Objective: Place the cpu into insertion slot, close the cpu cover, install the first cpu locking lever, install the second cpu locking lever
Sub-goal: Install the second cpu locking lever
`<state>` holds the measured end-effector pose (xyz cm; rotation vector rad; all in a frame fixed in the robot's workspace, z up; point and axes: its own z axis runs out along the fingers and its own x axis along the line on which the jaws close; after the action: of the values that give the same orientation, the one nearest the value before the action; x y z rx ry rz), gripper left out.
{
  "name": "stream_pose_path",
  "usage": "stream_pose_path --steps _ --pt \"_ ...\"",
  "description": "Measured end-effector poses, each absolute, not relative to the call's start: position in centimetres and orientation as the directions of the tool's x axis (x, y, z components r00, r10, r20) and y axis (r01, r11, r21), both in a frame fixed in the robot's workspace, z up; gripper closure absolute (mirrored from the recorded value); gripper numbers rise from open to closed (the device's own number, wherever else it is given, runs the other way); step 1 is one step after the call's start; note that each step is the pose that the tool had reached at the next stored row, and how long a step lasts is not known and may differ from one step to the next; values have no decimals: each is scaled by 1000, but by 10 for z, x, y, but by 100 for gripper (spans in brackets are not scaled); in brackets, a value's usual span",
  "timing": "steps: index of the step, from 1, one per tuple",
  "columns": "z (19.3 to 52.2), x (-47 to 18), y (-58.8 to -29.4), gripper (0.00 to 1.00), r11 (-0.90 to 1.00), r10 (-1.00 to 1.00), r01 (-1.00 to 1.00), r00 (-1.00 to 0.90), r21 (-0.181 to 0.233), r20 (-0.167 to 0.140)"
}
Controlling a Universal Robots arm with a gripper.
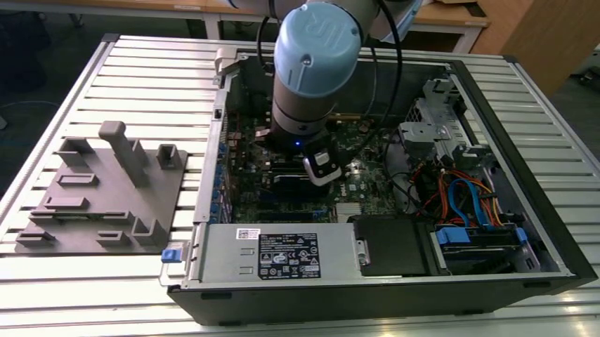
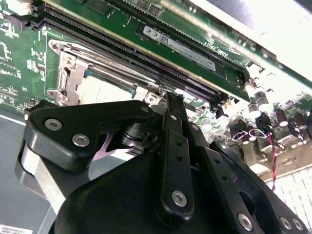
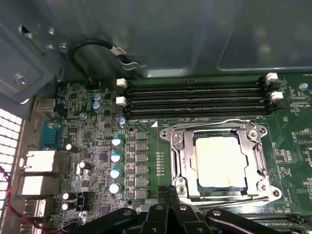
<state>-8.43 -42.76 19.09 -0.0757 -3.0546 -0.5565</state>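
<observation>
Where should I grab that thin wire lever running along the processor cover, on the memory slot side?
Probably pinch the lever at its hooked end near the cover's corner, from straight above: it lies flat along the cover, and the memory slots crowd its outer side.

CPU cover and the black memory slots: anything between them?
In the first wrist view, only a thin wire lever over bare green board lies between the cpu cover and the memory slots.

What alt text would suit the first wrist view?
A silvery square metal cpu cover lies closed over a pale-topped cpu on a green motherboard. Long black memory slots run beside it, and the black gripper sits close by.
</observation>
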Motion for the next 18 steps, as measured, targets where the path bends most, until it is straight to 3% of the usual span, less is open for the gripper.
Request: stream_pose_path --steps 18 --pt "207 -85 -428 90 934 42 55 -998 352 45"
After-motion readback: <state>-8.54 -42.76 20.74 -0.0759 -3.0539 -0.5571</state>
